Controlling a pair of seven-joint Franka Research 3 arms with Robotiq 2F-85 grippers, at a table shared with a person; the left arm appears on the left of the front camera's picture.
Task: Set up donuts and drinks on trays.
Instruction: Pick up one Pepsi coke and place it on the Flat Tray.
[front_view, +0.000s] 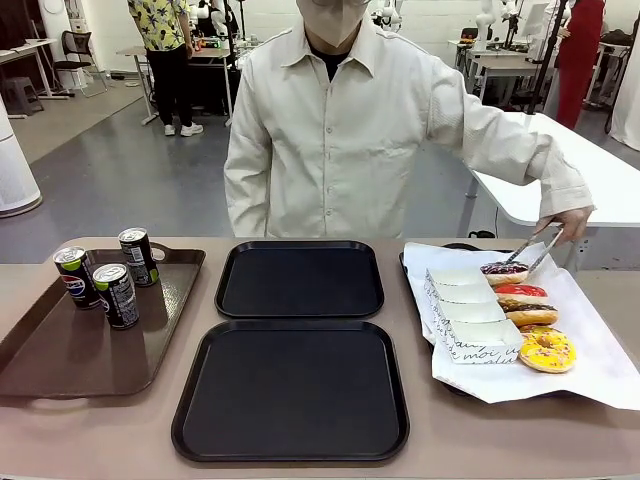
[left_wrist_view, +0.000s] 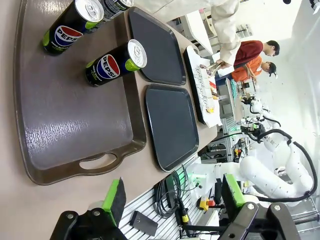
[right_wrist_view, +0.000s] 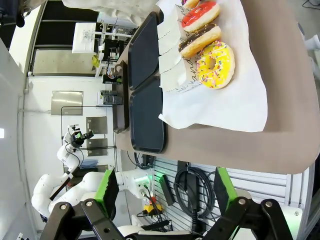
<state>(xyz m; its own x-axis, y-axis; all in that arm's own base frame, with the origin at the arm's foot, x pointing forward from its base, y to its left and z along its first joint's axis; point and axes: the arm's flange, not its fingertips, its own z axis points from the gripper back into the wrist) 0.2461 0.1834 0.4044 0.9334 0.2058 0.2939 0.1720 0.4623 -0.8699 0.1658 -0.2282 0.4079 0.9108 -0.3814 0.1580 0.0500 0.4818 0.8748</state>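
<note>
The near black tray (front_view: 292, 390) is set on the tabletop (front_view: 100, 445), with the second black tray (front_view: 300, 278) just beyond it, almost touching. To its left, three Pepsi cans (front_view: 117, 295) are stood upright on a brown tray (front_view: 60, 360). To its right, four donuts (front_view: 547, 350) and white paper boxes (front_view: 470, 315) are laid on white paper (front_view: 600, 370). The farthest donut (front_view: 504, 270) is gripped by tongs (front_view: 535, 250) in the person's hand (front_view: 570, 222). The left gripper (left_wrist_view: 174, 197) and right gripper (right_wrist_view: 166, 189) are each held with jaws wide apart, nothing between them.
</note>
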